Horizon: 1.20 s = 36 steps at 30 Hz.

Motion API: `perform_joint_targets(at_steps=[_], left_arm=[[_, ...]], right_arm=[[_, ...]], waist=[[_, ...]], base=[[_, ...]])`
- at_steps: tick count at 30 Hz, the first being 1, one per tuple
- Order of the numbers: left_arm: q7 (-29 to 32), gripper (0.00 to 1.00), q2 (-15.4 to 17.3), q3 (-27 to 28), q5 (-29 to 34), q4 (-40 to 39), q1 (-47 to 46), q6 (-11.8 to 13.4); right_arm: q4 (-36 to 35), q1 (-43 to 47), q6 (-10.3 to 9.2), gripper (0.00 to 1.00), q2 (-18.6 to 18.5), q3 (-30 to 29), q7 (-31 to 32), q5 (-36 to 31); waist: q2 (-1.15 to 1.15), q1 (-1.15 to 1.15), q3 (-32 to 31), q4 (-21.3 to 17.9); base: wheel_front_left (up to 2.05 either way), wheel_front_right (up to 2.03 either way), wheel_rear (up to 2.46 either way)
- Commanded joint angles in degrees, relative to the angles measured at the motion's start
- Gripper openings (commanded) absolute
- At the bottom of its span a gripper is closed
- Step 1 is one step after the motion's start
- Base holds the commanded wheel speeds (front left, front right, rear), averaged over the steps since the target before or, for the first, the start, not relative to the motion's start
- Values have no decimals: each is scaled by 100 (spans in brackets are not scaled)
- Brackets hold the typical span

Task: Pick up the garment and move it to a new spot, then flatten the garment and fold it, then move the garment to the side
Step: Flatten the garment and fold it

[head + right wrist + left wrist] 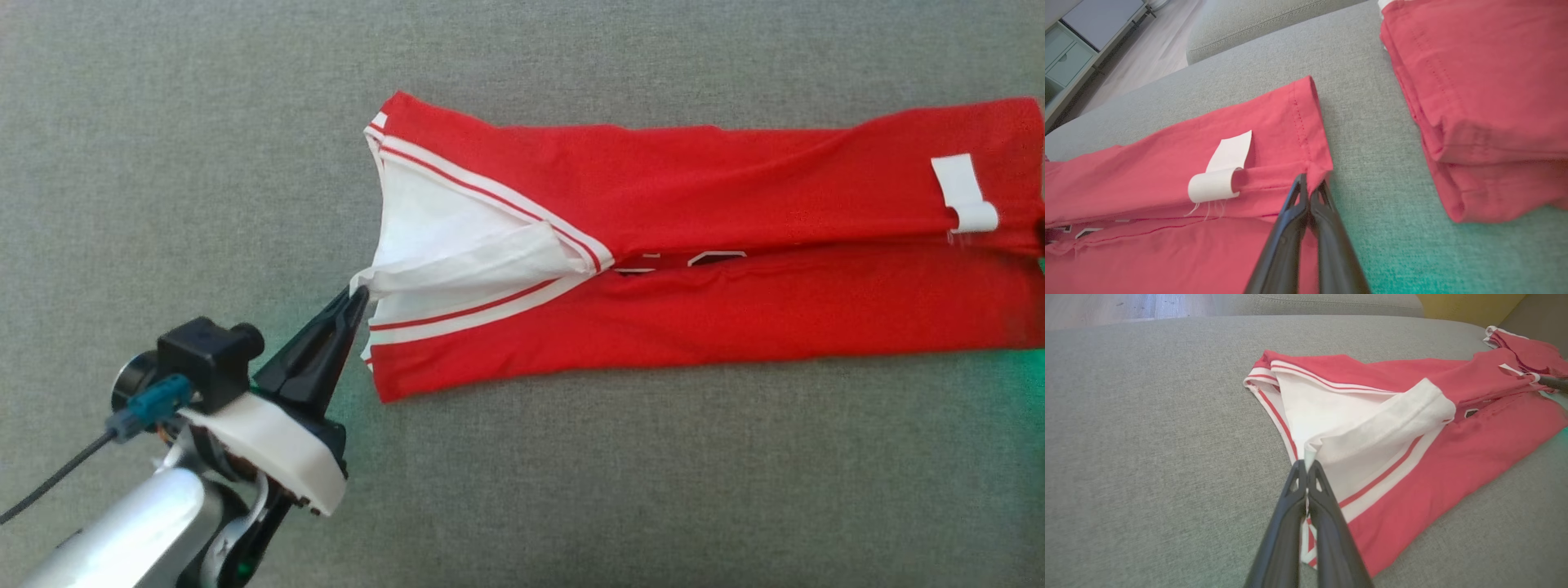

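Note:
The garment [702, 245] is a red jersey with white and red striped trim, lying folded lengthwise into a long band across the grey cushion. My left gripper [357, 297] is shut on a white corner of its neck end, which lifts off the cloth; in the left wrist view the left gripper [1307, 465] pinches that white fold of the garment [1412, 457]. In the right wrist view my right gripper [1311, 183] is shut on the hem edge of the garment [1167, 171], next to a white label [1220, 171].
A second stack of folded red cloth [1486, 102] lies right of the hem, with a strip of grey cushion [1372, 143] between. Wooden floor and a cabinet [1069, 57] lie beyond the cushion edge. Grey cushion [204, 163] spreads left and in front.

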Motion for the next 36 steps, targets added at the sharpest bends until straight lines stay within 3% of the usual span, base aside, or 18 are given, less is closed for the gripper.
perform_joint_targets(at_steps=[1, 5, 6, 8, 9, 10, 11, 21, 28, 36], left_arm=[[-41, 0, 136, 216, 59, -68, -73, 19], [-70, 0, -12, 146, 49, 126, -77, 11], [-103, 6, -85, 133, 33, 230, -79, 13], [-153, 42, -156, 134, 29, 338, -84, 35], [-167, 53, -191, 131, 20, 395, -80, 46], [-176, 86, -222, 121, 19, 445, -79, 55], [-209, 100, -266, 129, 14, 488, -75, 80], [-1078, 100, -816, 245, 293, 943, -3, 483], [-1802, 100, -1462, 215, 568, 1343, 213, 901], [-2062, 100, -1959, 456, 1090, 1594, 778, 1454]], right_arm=[[-154, 196, 39, 0, -164, -60, 45, -62], [-192, 293, 39, 0, -61, -161, 170, -137], [-194, 320, 39, 38, 0, -209, 224, -184], [-189, 336, 39, 100, 68, -255, 259, -232], [-181, 345, 39, 100, 107, -282, 265, -258], [-174, 361, 39, 100, 139, -306, 272, -284], [-166, 379, 39, 100, 170, -332, 273, -314], [16, 627, 39, 100, 637, -600, -91, -741], [248, 871, 39, 100, 1218, -781, -140, -1201], [787, 749, 39, 100, 1775, -1247, -12, -1820]], waist=[[0, 0, -23, 5], [0, 0, -106, 4], [0, 0, -147, -5], [0, 0, -197, -17], [0, 0, -230, -24], [0, 0, -265, -31], [0, 0, -303, -39], [0, 0, -923, -133], [0, 0, -1441, -140], [0, 0, -1833, -52]], base=[[0, 0, 0], [0, 0, 0], [0, 0, 0], [0, 0, 0], [0, 0, 0], [0, 0, 0], [0, 0, 0], [0, 0, 0], [0, 0, 0], [0, 0, 0]])
